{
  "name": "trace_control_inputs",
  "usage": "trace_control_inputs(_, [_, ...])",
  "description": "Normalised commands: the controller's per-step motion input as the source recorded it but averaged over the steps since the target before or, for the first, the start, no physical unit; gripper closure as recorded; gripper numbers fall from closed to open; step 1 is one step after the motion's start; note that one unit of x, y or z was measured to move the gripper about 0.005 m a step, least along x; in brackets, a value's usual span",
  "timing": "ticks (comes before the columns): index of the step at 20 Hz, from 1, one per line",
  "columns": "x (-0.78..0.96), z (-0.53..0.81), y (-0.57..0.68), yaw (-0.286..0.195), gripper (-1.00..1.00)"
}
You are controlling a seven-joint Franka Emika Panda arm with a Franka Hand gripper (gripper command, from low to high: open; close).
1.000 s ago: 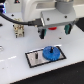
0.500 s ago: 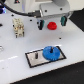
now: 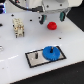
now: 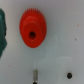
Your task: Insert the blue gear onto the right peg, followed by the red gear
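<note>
The blue gear lies flat on the right half of the grey, black-rimmed plate. It sits on the right peg, whose tip shows in its centre hole. The left peg stands bare. The red gear sits on the white table farther back. It fills part of the wrist view, seen from straight above with its dark centre hole. My gripper hangs just above the red gear, apart from it and holding nothing. Its fingers do not show clearly in the wrist view.
A white and tan block fixture stands at the exterior view's left. A teal object shows at the wrist picture's edge beside the red gear. Small dark marks dot the table.
My gripper has shifted slightly up and back above the red gear; the blue gear was already on the plate.
</note>
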Motion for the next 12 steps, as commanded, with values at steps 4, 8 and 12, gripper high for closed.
trace_control_inputs(4, [-0.31, -0.32, 0.26, 0.0, -1.0])
trace_control_inputs(8, [-0.25, -0.37, 0.3, 0.0, -1.0])
trace_control_inputs(12, [-0.23, -0.39, 0.12, 0.0, -1.0])
